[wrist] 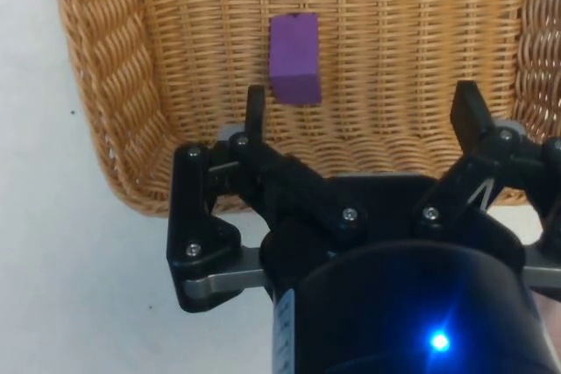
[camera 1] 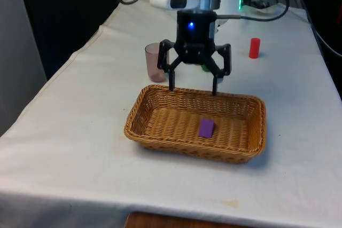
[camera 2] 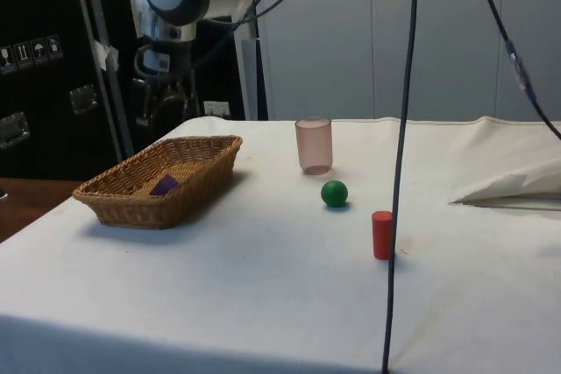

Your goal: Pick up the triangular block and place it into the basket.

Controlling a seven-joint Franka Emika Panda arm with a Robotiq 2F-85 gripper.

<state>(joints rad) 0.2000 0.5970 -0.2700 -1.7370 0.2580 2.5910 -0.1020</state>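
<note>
A purple block (camera 1: 206, 128) lies on the floor of the wicker basket (camera 1: 155, 138), near its middle. From the side the block (camera 2: 164, 185) shows just over the basket's rim (camera 2: 131, 209). My gripper (camera 1: 193, 88) hangs open above the basket's far edge, with nothing between its fingers. In the wrist view the block (wrist: 294, 57) lies on the weave (wrist: 403, 50) a little beyond the gripper (wrist: 359, 107), whose fingers stand wide apart.
A translucent pink cup (camera 1: 155, 62) stands just behind the basket. A green ball (camera 2: 334, 193) lies beside the cup (camera 2: 314, 144). A red cylinder (camera 1: 254, 48) stands further off, towards the front view's right.
</note>
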